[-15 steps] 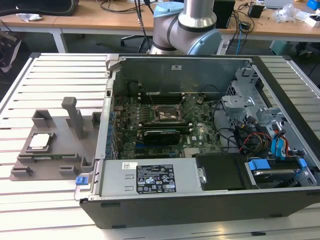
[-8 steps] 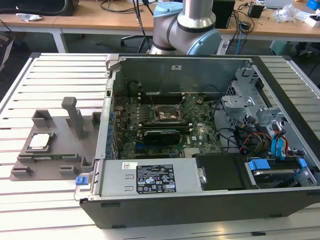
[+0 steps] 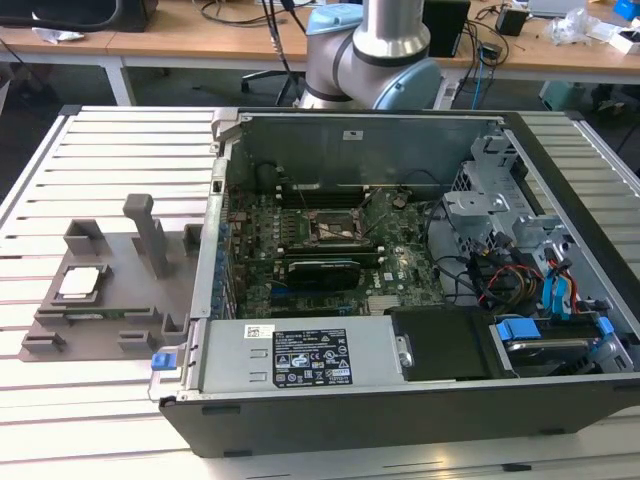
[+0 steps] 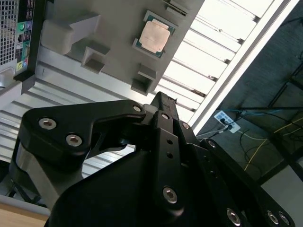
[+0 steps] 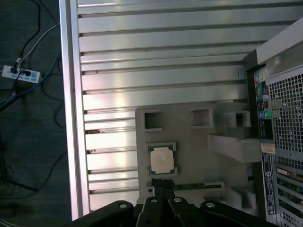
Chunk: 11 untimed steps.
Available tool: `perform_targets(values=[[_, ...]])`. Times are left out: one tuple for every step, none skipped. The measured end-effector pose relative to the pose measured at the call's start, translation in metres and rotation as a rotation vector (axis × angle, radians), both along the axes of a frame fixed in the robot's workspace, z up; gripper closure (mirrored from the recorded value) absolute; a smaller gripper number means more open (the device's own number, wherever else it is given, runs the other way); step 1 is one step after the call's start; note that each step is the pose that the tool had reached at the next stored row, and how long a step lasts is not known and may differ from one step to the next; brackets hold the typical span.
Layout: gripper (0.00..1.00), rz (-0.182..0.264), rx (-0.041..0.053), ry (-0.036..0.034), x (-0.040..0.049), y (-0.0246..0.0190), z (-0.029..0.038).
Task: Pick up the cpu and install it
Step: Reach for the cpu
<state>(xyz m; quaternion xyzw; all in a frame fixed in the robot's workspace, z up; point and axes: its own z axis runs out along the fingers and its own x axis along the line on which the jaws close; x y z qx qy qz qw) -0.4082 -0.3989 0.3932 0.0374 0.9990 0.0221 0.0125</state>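
We find the cpu just beyond the tips of our empty, pressed-together hand, at nine o'clock from the computer in the exterior view.

On the counter an opened computer case lies on its side, with the arm rising behind it and a tray just beside it on the exterior view's left. The cpu lies on that tray, well apart from the socket inside the case. A card sits just before the socket, and in the first wrist view the claw hangs near the cpu.
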Motion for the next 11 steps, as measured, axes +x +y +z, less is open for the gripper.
perform_targets(values=[[0.89, 0.000, 0.0000, 0.0000, -0.0019, 0.0000, 0.0000], [0.89, 0.000, -0.0001, 0.0001, -0.0029, 0.0000, 0.0000], [0.89, 0.000, 0.0000, 0.0000, -0.0037, 0.0000, 0.0000], [0.89, 0.000, 0.0000, 0.0000, -0.0039, 0.0000, 0.0000], [0.89, 0.000, -0.0001, 0.0000, -0.0040, 0.0000, 0.0000], [0.89, 0.000, 0.0000, -0.0001, -0.0044, 0.0001, 0.0000], [0.89, 0.000, -0.0001, 0.0000, -0.0048, 0.0001, 0.0000], [0.89, 0.000, 0.0000, -0.0001, -0.0048, 0.0000, 0.0000], [0.89, 0.000, 0.0000, 0.0000, -0.0049, 0.0001, 0.0000], [0.89, 0.000, -0.0001, 0.0000, -0.0049, 0.0001, 0.0000], [0.89, 0.000, 0.0000, 0.0000, -0.0050, 0.0001, 0.0000]])
